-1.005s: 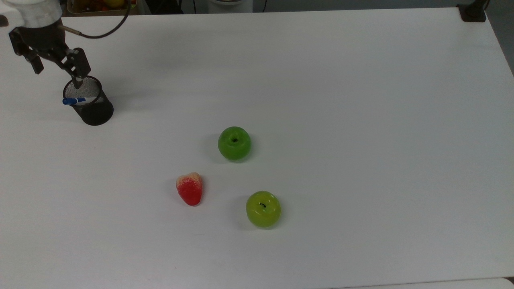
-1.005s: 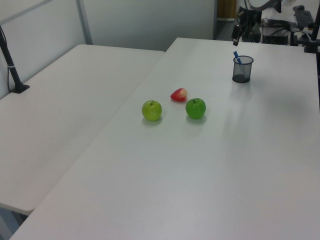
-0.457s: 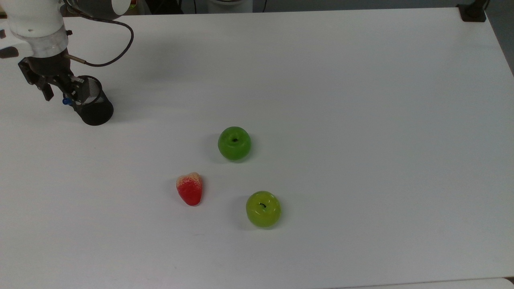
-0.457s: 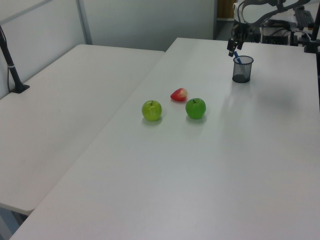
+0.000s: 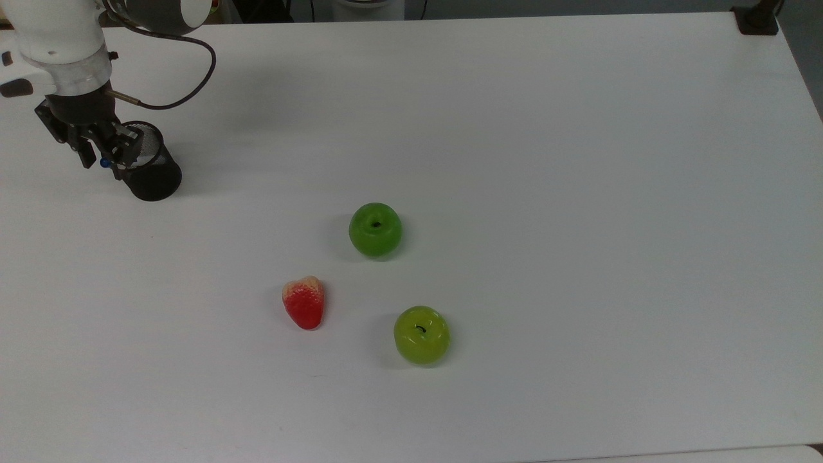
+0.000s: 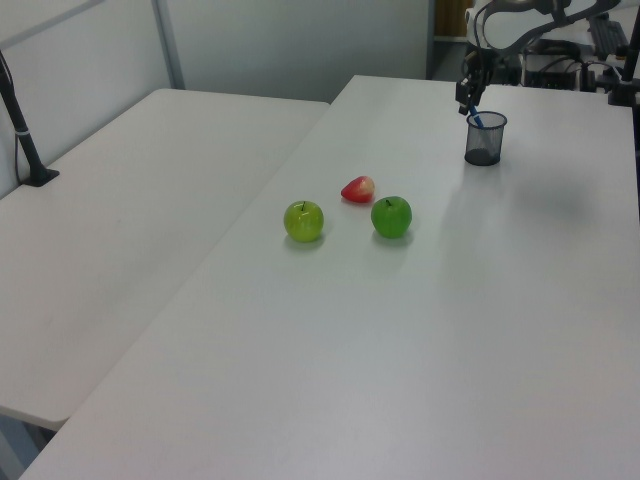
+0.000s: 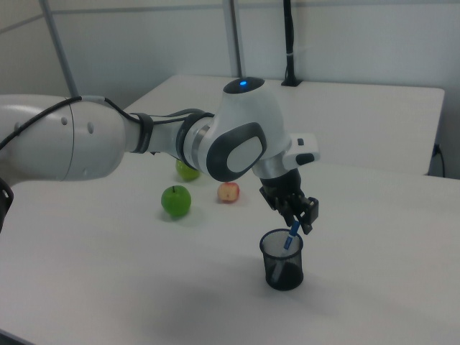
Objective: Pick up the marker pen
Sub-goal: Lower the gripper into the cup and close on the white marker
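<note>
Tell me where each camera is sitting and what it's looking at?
Top view: high overhead, looking down on the white table; arm and gripper at the top view's left.
Left view: a far corner, looking along the table toward the gripper.
Right view: low beside the black mesh cup, arm close.
All share the marker pen.

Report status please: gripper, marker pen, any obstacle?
Gripper at blue cap of marker pen; grasp unconfirmed. Pen leans inside black mesh cup. Apples and strawberry far off, nothing in the way.
</note>
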You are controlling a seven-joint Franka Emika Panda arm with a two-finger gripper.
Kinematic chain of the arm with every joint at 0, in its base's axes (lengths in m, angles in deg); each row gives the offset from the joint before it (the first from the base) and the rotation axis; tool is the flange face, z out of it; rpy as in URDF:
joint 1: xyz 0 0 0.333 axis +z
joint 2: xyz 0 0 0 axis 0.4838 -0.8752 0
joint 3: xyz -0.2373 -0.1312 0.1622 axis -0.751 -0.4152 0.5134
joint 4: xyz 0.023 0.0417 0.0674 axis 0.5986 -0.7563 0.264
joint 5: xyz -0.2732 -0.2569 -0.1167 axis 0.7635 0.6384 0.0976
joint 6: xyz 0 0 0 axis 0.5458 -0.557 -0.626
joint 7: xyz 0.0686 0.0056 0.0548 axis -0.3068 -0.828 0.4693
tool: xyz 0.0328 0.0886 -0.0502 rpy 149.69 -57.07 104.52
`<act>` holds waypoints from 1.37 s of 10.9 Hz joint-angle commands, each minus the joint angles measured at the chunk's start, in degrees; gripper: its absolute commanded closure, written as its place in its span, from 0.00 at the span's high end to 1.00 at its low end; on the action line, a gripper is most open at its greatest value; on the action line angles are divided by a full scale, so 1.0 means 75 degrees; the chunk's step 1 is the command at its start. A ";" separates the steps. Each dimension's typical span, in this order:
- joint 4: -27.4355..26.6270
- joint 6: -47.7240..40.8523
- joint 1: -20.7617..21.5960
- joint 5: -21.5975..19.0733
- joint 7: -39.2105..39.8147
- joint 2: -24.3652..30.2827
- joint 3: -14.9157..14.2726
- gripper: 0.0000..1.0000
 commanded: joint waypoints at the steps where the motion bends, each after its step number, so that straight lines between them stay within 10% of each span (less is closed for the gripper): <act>1: -0.0192 0.0180 0.0047 0.0004 0.0069 0.0092 -0.0015 0.28; 5: -0.0203 0.0169 0.0059 0.0015 0.0068 0.0104 -0.0015 0.03; 15: -0.0110 0.0075 -0.0012 -0.0137 0.0057 0.0559 -0.0004 0.00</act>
